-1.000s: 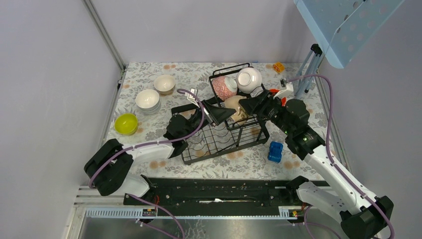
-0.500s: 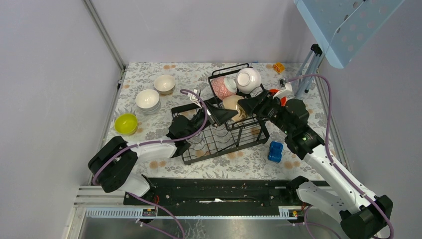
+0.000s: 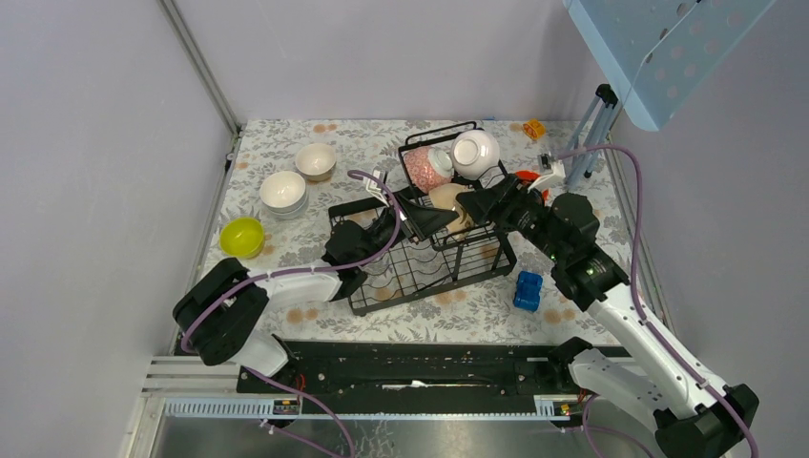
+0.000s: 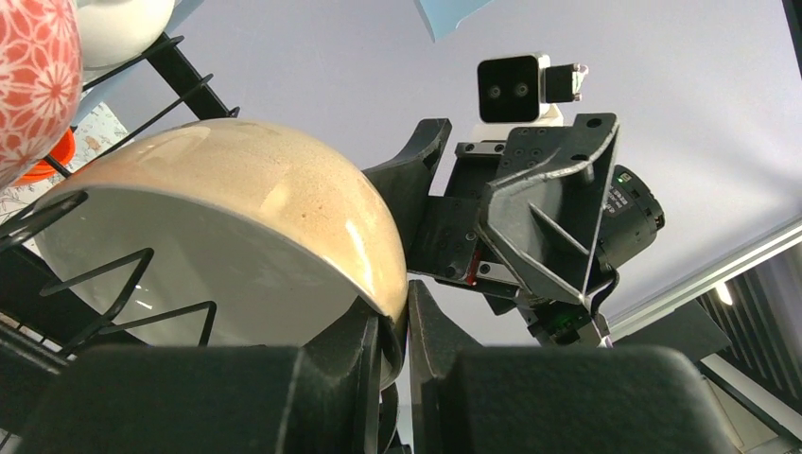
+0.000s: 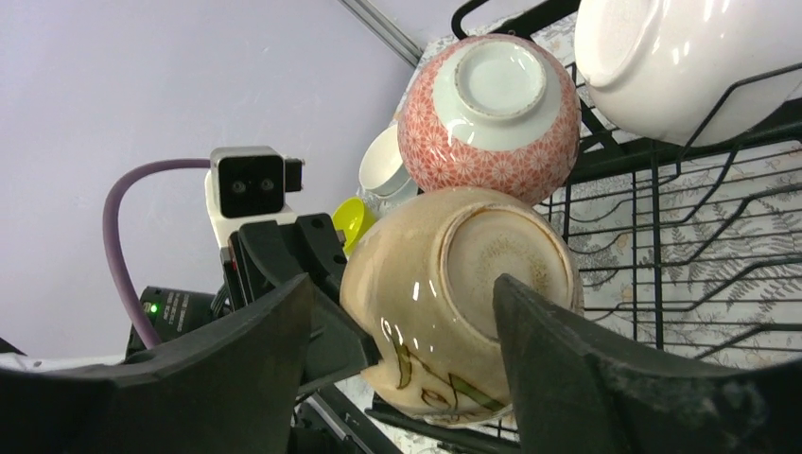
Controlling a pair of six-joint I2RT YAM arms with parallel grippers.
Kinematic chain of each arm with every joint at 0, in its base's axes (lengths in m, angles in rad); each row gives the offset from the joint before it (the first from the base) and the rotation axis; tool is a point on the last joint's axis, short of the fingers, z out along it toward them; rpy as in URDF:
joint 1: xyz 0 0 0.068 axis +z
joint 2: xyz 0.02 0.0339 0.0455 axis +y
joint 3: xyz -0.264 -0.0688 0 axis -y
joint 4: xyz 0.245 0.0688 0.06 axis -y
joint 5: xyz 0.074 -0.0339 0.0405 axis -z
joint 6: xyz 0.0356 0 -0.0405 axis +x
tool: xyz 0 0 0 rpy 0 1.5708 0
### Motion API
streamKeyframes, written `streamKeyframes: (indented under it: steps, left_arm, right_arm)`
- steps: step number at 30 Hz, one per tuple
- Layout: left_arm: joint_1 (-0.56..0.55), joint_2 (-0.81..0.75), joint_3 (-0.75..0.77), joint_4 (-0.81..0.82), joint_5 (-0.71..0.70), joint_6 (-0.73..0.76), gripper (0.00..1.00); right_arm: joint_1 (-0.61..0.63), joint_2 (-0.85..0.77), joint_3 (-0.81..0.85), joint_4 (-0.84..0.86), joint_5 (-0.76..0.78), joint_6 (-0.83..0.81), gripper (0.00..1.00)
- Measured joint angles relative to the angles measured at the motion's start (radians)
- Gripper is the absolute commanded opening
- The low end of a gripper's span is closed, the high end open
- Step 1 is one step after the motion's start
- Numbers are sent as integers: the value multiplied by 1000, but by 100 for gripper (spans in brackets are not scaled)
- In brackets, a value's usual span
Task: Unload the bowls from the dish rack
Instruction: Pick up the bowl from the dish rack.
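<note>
At the left of the flowered surface [image 3: 277, 138] sits a yellow-green bowl [image 3: 241, 237], with stacked white bowls [image 3: 283, 192] just beyond it and a cream bowl [image 3: 315, 160] further back, all three clear of the rack and upright. The left arm reaches in from that side, and its left pincer [image 4: 395, 345] is pressed onto the rim of the beige bowl [image 4: 236, 218], one finger inside the lip and one outside, as the left wrist view shows. The black wire dish rack [image 3: 434, 272] fills the middle of the surface. The beige bowl [image 3: 446, 202] lies tipped on its side among the rack's wires, in the front part of the raised upper basket. In that basket a pink-patterned bowl [image 5: 487, 113] rests foot-outward, touching the beige one from above, with a white bowl [image 5: 681, 57] beside it to the right. The right pincer [image 5: 402, 284] comes in from the right, spread wide with a finger on either side of the beige bowl; whether they touch it cannot be told. An orange-red bowl [image 3: 528, 177] shows partly behind that arm, and a blue toy block [image 3: 528, 289] stands on the surface near the rack's right front corner.
</note>
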Motion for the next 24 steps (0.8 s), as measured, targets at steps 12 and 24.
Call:
streamKeyframes:
  steps: [12,24]
  left_arm:
    - [-1,25,34,1,8,3,0]
    - [1,56,70,5,18,0,0]
  right_arm:
    - [0,-117,49,-222,75,-59,92]
    - [0,-258,59,-290,105,-93,91]
